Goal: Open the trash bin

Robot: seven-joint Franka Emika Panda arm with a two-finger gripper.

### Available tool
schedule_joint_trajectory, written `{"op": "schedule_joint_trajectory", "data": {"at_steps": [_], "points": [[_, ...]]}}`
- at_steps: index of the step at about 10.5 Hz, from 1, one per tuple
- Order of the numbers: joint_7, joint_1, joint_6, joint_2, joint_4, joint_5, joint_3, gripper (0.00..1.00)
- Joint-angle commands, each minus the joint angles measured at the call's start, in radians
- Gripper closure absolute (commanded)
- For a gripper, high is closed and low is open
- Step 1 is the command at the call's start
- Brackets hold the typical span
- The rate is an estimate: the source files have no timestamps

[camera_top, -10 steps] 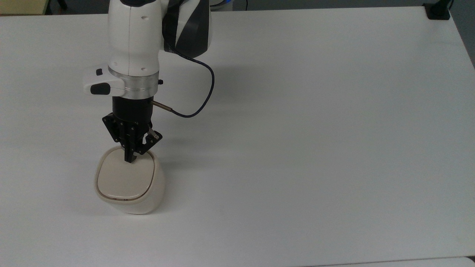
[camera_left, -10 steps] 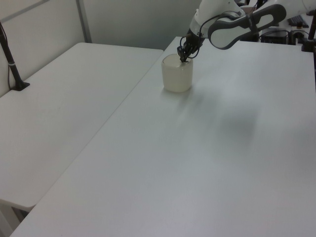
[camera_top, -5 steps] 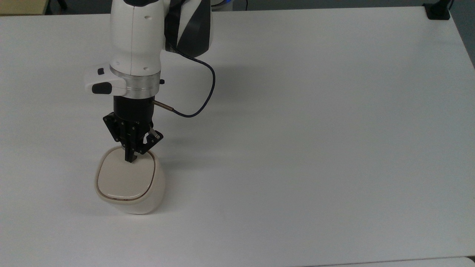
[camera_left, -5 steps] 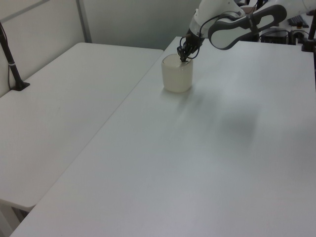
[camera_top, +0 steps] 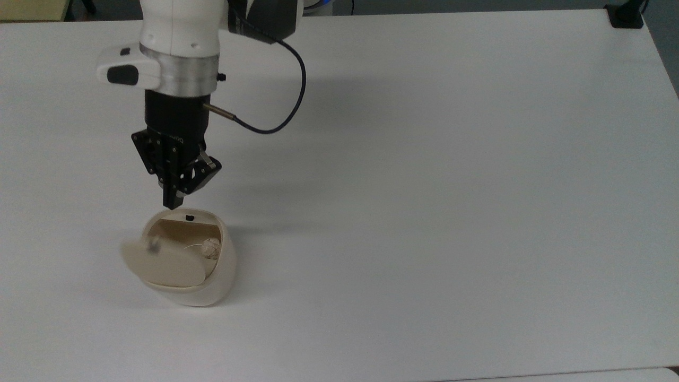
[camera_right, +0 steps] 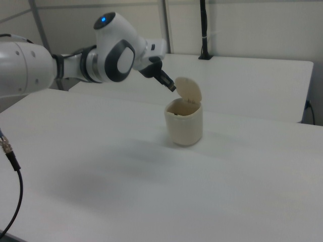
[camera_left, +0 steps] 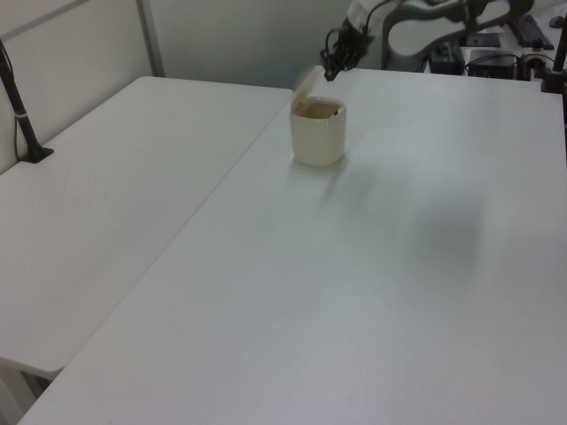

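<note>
One trash bin (camera_top: 204, 276) is standing upright on the white tabletop (camera_top: 451, 185), toward the top view's left, its long axis running vertically. Its lid (camera_right: 187, 89) is standing raised on the hinge, showing as a blurred beige flap at the bin's near rim in the top view and as a rounded disc tilted up over the far rim in the right view. The mouth is facing straight up, with a small crumpled scrap (camera_top: 211, 246) lying inside. A small black latch button (camera_top: 189, 217) is sitting on the rim nearest the arm.

The pincer (camera_top: 173, 201) is hanging just above and beside that rim, apart from the bin, its fingers clenched together into one point and grasping nothing. A dark cable (camera_top: 289, 101) is looping off the wrist.

Judging from the raised lid, the opening looks essentially done. To finish well, the arm should be drawing straight up and away from the rim, keeping the fingertips off the lid and the button, so that nothing is knocking the flap back down or nudging the light bin across the tabletop. A slow, vertical retreat seems the safest choice.
</note>
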Motion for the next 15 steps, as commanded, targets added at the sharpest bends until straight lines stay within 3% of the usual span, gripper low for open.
{"op": "schedule_joint_trajectory", "data": {"at_steps": [1, 5, 8, 11, 13, 14, 15], "points": [[0.018, 0.02, -0.15, -0.13, -0.042, 0.009, -0.005, 0.89], [0.016, 0.023, -0.439, -0.282, -0.049, 0.077, 0.027, 0.81], [-0.004, 0.012, -0.578, -0.397, -0.118, 0.084, 0.085, 0.72], [-0.168, -0.043, -0.716, -0.443, -0.111, 0.159, 0.125, 0.34], [-0.259, -0.091, -0.727, -0.44, -0.111, 0.154, 0.173, 0.07], [-0.295, -0.088, -0.721, -0.425, -0.111, 0.145, 0.173, 0.0], [-0.335, -0.085, -0.719, -0.414, -0.108, 0.116, 0.173, 0.0]]}}
